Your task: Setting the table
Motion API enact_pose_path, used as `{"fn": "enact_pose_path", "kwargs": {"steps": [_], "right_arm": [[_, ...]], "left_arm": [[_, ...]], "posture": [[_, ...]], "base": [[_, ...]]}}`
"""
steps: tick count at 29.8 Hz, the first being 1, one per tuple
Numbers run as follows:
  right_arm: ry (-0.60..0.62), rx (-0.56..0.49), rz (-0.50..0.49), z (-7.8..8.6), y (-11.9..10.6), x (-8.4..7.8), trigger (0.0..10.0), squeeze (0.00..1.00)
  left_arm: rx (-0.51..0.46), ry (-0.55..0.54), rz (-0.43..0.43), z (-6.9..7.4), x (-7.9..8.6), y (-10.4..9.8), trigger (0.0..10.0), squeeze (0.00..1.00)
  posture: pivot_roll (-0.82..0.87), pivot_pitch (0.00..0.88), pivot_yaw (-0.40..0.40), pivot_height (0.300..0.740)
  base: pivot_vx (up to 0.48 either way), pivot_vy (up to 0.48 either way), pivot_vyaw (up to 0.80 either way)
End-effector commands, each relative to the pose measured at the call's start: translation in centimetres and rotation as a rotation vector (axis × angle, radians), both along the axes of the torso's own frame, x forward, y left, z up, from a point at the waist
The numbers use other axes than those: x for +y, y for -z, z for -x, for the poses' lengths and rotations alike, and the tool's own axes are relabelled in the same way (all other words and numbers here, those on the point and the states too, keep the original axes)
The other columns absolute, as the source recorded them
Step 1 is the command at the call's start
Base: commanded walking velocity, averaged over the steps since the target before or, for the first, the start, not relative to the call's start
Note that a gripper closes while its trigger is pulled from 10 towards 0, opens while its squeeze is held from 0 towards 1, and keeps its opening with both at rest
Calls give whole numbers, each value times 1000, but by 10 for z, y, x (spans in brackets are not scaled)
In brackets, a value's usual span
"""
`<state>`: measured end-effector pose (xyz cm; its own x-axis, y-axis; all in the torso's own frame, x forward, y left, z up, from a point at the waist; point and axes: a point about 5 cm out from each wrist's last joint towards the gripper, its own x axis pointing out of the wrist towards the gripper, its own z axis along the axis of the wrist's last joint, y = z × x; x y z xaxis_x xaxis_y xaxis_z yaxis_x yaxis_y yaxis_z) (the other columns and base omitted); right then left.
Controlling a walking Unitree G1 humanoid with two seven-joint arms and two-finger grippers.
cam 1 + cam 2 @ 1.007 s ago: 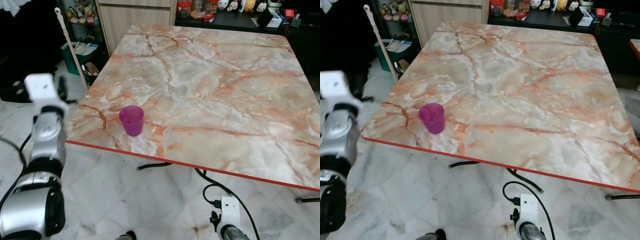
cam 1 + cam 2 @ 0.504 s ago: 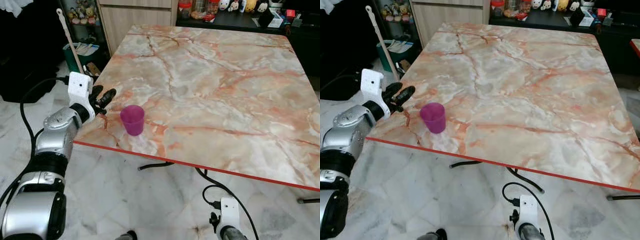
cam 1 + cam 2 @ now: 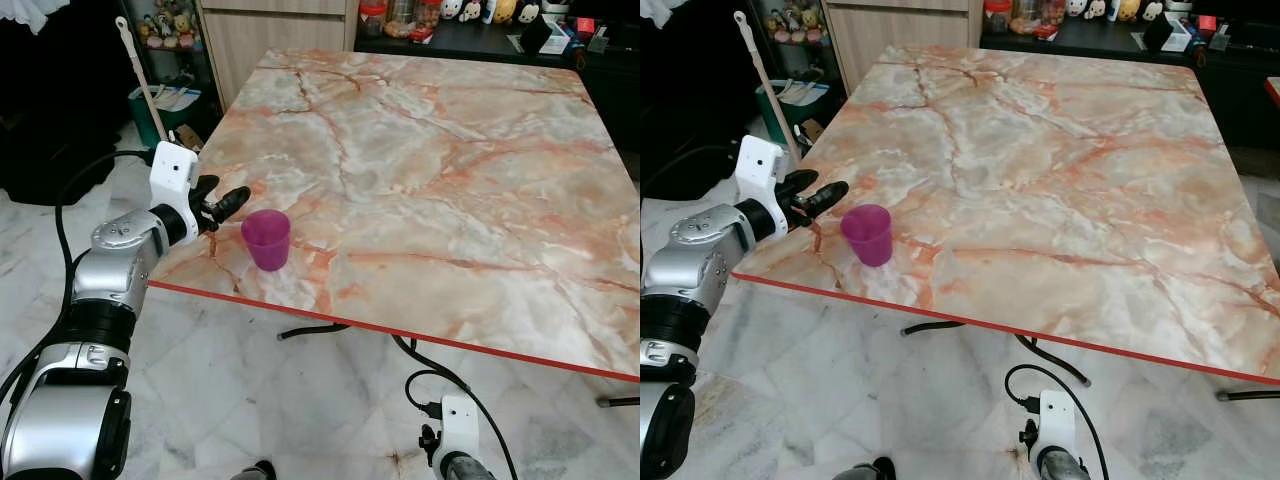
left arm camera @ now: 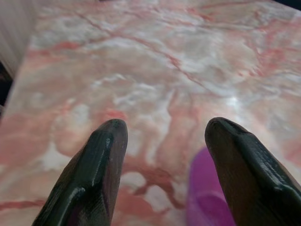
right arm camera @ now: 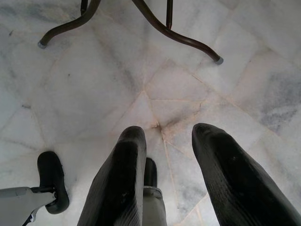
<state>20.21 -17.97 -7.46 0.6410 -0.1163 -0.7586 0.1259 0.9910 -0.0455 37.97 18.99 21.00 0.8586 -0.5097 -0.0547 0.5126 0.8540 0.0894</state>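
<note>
1. Desk (image 3: 450, 180): big marble-patterned top with a red front edge, bare of other tableware.
2. Purple cup (image 3: 266, 239): upright, mouth up, standing near the desk's front left corner, just back from the red edge. It looks empty, though I cannot see its bottom clearly.
3. My left jaws (image 3: 222, 207): held out over the desk's left edge, just beside the cup on its left and not touching it. The fingers are spread with a gap between them and nothing in it. In the left wrist view the cup (image 4: 209, 197) sits off toward one fingertip (image 4: 244, 165), not centred in the gap.
4. My right jaws (image 5: 164, 181): arm hanging idle below desk height, pointing at the marble floor (image 5: 94, 94). Fingers apart, holding nothing. The desk's curved metal legs (image 5: 155, 23) are ahead of them.
5. Progress, my reading: early. One cup is on the desk, and no plate, cutlery or second setting is anywhere on the top. The cup stands close to the corner, which may not be its final place.
6. Left to do, as I judge it: line the gap up on the cup, close on it, and shift it to a proper place setting. After that, everything else for the table remains to be fetched.
7. Risk: the cup is light plastic by the look of it and near the edge. A nudge from an off-centre finger could tip it or push it off.
</note>
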Motion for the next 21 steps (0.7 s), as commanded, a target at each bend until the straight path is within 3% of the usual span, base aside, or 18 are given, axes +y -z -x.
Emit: {"fn": "enact_pose_path", "kwargs": {"steps": [1,8,21], "right_arm": [[10,16,2,5,3,-1,10000,0],[2,15,5,5,2,-1,10000,0],[5,15,7,5,3,-2,10000,0]], "left_arm": [[15,29,-29,3,-5,2,10000,0],[51,36,-118,-3,-19,10,10000,0],[68,55,-165,-2,-24,14,10000,0]], "posture": [[63,138,18,740],[57,136,20,740],[58,137,20,740]], "base": [[0,0,0],[0,0,0],[0,0,0]]}}
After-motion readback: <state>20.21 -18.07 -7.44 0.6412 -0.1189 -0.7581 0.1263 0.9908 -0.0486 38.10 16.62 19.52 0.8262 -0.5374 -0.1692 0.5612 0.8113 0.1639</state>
